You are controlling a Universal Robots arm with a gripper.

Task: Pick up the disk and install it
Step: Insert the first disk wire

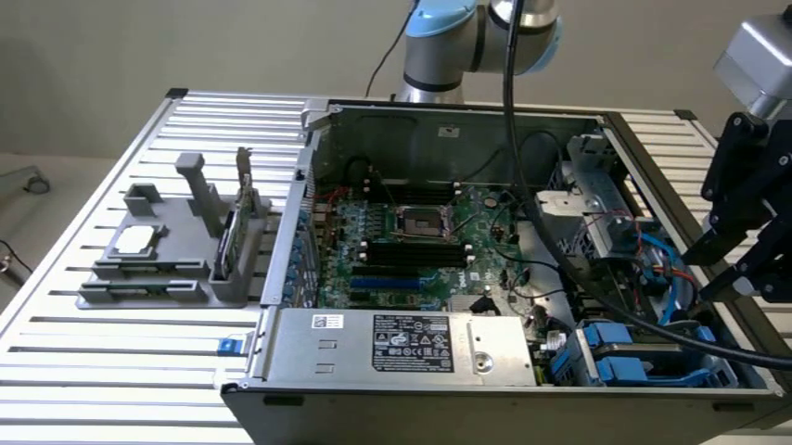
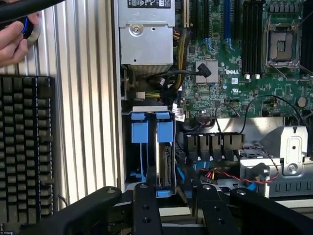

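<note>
Hovering above the drive bay (image 2: 146, 109), your claw (image 2: 180, 210) stands spread and empty, since the disk (image 2: 165, 161) already sits on edge inside.

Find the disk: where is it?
The disk stands on edge in the drive bay, next to the power supply and just ahead of the gripper, at the exterior view's lower right.
</note>
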